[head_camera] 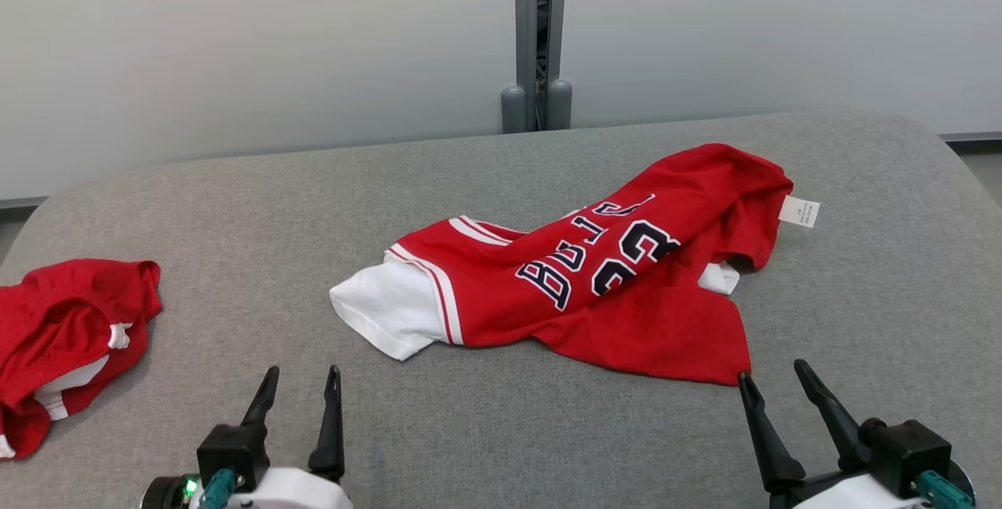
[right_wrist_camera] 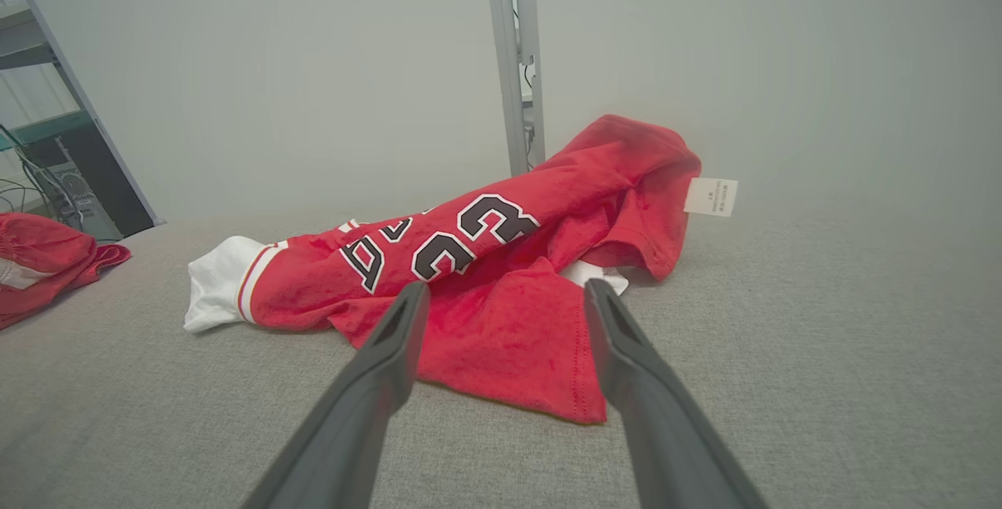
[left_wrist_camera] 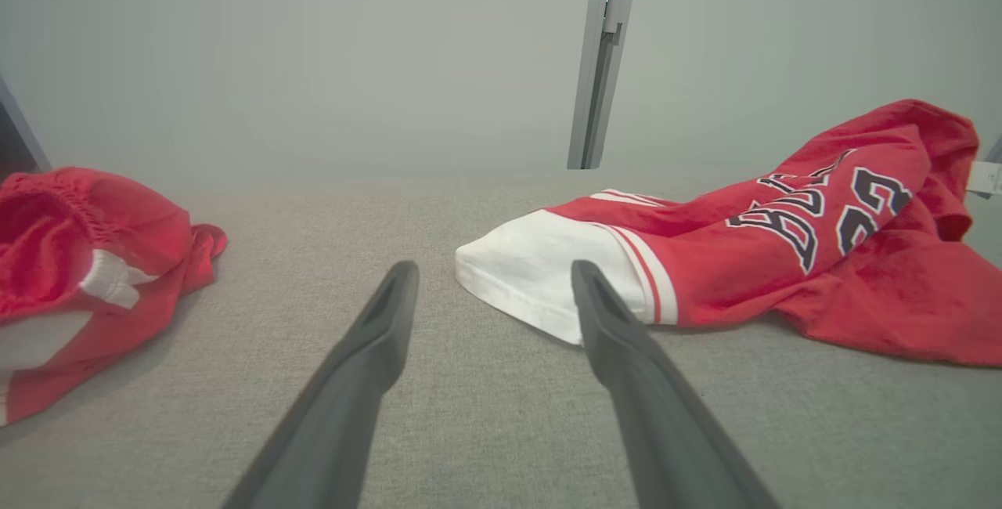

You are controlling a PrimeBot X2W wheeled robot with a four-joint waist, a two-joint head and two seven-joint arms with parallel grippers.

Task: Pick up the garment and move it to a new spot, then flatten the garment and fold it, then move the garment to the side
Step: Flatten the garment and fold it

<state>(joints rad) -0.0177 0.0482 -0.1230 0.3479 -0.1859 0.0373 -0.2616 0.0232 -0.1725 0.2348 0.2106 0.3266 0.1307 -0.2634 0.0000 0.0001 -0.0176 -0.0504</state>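
Note:
The garment (head_camera: 595, 274) is a red jersey with dark numbers and a white sleeve, lying crumpled at the middle of the grey table (head_camera: 485, 431). It also lies ahead in the left wrist view (left_wrist_camera: 783, 258) and the right wrist view (right_wrist_camera: 485, 274). My left gripper (head_camera: 301, 380) stands open at the lower left, short of the white sleeve (left_wrist_camera: 540, 274). My right gripper (head_camera: 773, 374) stands open at the lower right, its tips just before the jersey's near red hem (right_wrist_camera: 509, 360). Nothing is between either pair of fingers.
A second red garment (head_camera: 63, 337) lies bunched at the table's left edge, seen too in the left wrist view (left_wrist_camera: 86, 274). A white tag (head_camera: 798, 211) sticks out of the jersey's far right. A grey post (head_camera: 536, 39) and pale wall stand behind the table.

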